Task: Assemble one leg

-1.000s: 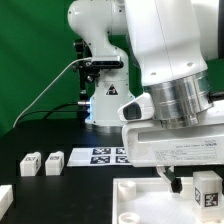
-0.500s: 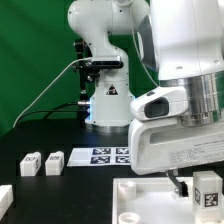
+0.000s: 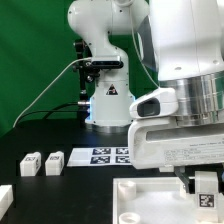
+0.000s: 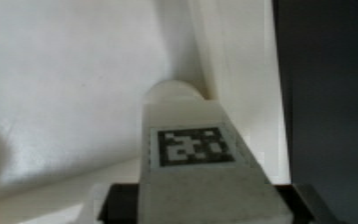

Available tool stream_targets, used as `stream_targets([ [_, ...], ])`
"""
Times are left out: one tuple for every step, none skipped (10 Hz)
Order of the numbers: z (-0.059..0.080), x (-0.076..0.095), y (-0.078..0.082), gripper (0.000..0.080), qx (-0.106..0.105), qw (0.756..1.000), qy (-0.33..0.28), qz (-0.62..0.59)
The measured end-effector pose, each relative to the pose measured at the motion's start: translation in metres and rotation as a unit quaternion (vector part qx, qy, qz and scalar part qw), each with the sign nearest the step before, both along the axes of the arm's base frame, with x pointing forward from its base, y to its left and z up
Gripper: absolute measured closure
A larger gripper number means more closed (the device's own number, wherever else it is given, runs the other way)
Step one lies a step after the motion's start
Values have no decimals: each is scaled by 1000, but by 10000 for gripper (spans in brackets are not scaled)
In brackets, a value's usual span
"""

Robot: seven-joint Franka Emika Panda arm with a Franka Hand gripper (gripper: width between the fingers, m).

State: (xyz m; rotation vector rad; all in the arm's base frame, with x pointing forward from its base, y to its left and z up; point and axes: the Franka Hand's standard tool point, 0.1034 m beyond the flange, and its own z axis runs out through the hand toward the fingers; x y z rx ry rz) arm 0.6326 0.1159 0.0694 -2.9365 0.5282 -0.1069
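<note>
My gripper (image 3: 203, 183) is low at the exterior view's right, over the wide white tray-like panel (image 3: 140, 196), and it is shut on a white leg (image 3: 206, 185) with a tag on its face. In the wrist view the leg (image 4: 197, 150) stands between the dark pads (image 4: 126, 204), its tip close over the panel (image 4: 69, 80) beside a raised rim. Two more legs (image 3: 30, 163) (image 3: 54, 162) lie on the black table at the exterior view's left.
The marker board (image 3: 100, 155) lies flat behind the panel. Another white part (image 3: 5, 201) shows at the exterior view's lower left edge. The arm's base (image 3: 105, 90) stands at the back before a green screen.
The wrist has turned and the gripper has shut on the leg, which is partly cut off at the frame's edge.
</note>
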Motion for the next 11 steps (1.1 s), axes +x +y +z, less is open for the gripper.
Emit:
stream_targets([
  [0,1,-2,505,10,997,9,-75],
  [0,0,-2,505,21,988,19,-152],
  [-1,-1,-1,505,35,970,33,-240],
  [-2,-2,0,505,51,941,47,-331],
  [-2,-2,2,504,68,903,62,-420],
  [-3,-2,4,504,87,858,75,-501],
  [-3,-2,5,502,112,801,85,-582],
  [-3,-2,5,502,119,771,94,-618],
  [-3,-2,5,502,119,774,93,-615],
  [-3,-2,5,465,117,786,91,-600],
  [-4,-2,5,289,117,787,91,-600],
])
